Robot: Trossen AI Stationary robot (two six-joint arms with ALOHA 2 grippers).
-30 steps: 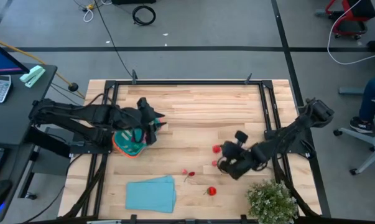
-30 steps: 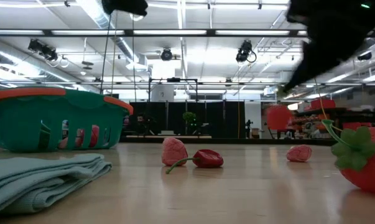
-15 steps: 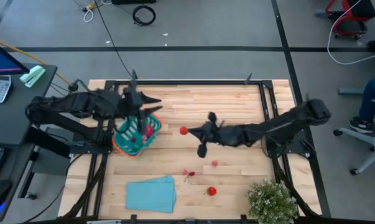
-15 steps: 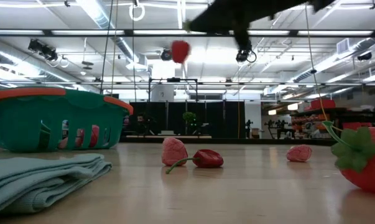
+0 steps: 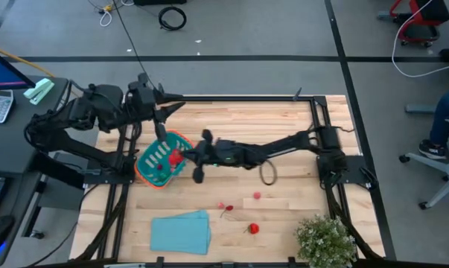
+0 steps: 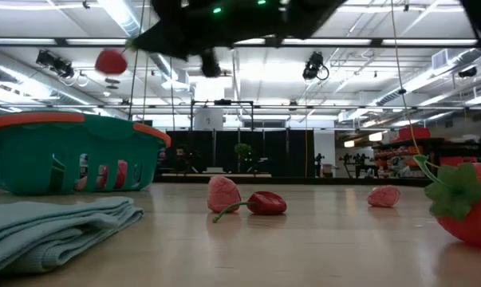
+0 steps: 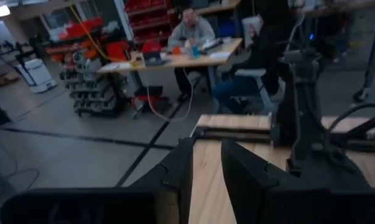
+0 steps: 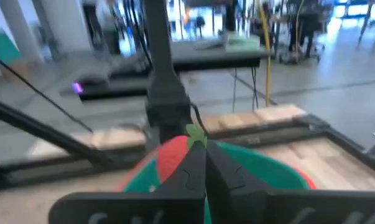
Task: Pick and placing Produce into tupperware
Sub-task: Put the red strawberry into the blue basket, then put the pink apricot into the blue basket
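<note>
A pale wooden slatted table (image 5: pixel 231 130) is seen from directly above, with two dark robot arms reaching over it. The right arm stretches far across the table toward the left side, and the right gripper (image 5: pixel 185 155) hangs over the near-right edge of a small teal-green plastic tub with an orange rim (image 5: pixel 158 156), its fingers pressed together on a small red toy strawberry with a green leafy top (image 8: pixel 173 155). In the low view this strawberry (image 6: pixel 111 61) hangs in the air above the tub (image 6: pixel 68 151), clear of its rim. Red pieces show through the slots in the tub's wall. The left gripper (image 5: pixel 170 104) is raised over the far-left corner of the table, behind the tub, and its two dark fingers (image 7: pixel 178 174) stand slightly apart with nothing between them. Several tiny toy fruits lie loose on the wood nearer the front edge: a pink berry (image 6: pixel 223 194) touching a dark red cherry with a green stem (image 6: pixel 264 202), a second pink berry (image 6: pixel 384 196) well to the right, and a red strawberry with a green cap (image 5: pixel 253 228) nearest the front. A flat light-blue folded cloth (image 5: pixel 180 231) lies at the front left, and a bushy pale-green potted plant (image 5: pixel 326 240) stands at the front-right corner.
</note>
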